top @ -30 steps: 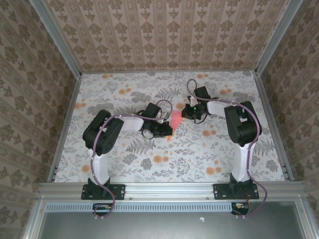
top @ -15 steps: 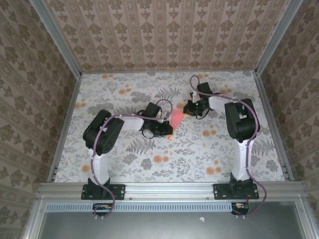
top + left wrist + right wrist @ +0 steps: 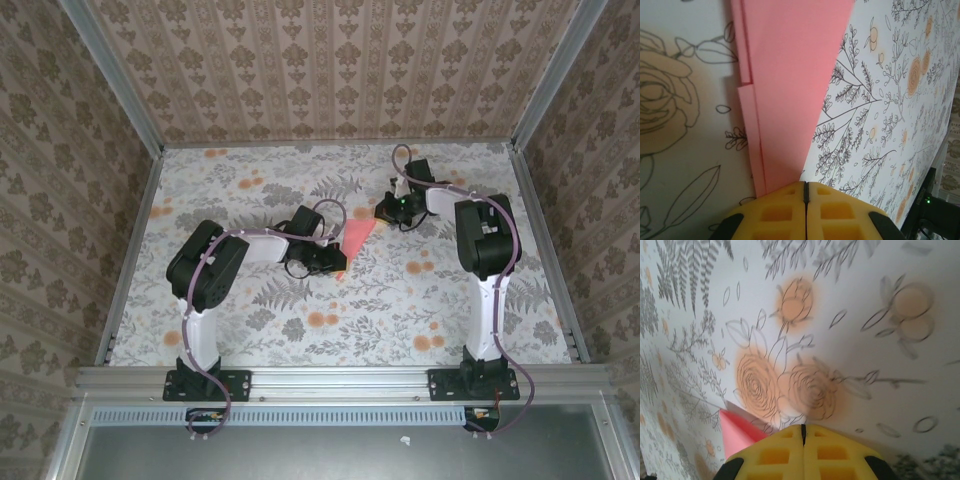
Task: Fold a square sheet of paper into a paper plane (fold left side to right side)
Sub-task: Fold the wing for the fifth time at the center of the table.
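Observation:
The salmon-pink paper plane (image 3: 356, 238) lies flat on the flowered tabletop between the two arms, folded from the sheet into a long narrow triangle with layered edges (image 3: 790, 75). My left gripper (image 3: 335, 263) is shut and sits on the plane's narrow near tip, which runs under the yellow fingers (image 3: 777, 212). My right gripper (image 3: 384, 210) is shut with nothing in it, a little beyond the plane's wide far end, over two orange roses of the print. One pink corner (image 3: 737, 436) shows to the left of its fingers (image 3: 840, 455).
Patterned walls (image 3: 330, 70) with metal corner posts close in the table at the back and both sides. The metal rail (image 3: 340, 383) with the arm bases runs along the near edge. Open tabletop (image 3: 370, 320) lies in front of the plane.
My right gripper has pulled away from the paper's far end, toward the back right. The left gripper and the paper have stayed put.

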You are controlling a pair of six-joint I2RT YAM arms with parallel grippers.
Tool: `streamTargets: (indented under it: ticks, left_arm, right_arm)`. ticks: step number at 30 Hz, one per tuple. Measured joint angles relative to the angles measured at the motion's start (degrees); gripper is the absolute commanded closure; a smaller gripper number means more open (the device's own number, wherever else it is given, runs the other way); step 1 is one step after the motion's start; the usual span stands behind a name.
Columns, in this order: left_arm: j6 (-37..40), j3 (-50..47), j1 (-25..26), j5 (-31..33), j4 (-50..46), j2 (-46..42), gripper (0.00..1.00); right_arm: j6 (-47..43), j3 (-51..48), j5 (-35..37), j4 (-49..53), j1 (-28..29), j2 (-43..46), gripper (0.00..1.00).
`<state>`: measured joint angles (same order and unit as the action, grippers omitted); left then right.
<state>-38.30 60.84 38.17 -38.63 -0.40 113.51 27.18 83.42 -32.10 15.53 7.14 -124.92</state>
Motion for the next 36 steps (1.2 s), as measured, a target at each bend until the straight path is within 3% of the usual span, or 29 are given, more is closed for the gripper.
streamTargets:
  ticks: [6, 10, 16, 23, 36]
  left_arm:
    - [0.0, 0.0, 0.0, -0.1, 0.0, 0.0, 0.93]
    - [0.0, 0.1, 0.0, -0.1, 0.0, 0.0, 0.93]
    - [0.0, 0.3, 0.1, 0.0, -0.4, 0.0, 0.93]
    - [0.0, 0.4, 0.2, 0.1, -0.5, 0.0, 0.93]
    - [0.5, 0.7, 0.9, 0.6, -3.3, -1.9, 0.80]
  right_arm:
    - [1.4, -0.4, 1.9, -4.3, -3.6, 0.2, 0.98]
    - [2.6, -6.2, 2.0, -6.9, -4.1, 5.1, 0.98]
    - [5.9, -16.9, 0.5, -12.8, 2.0, 15.1, 0.98]
    - [9.0, -20.0, -0.2, -16.5, 10.6, 13.7, 0.98]
    - [8.7, -17.9, 0.4, -13.6, 11.3, 9.3, 0.98]
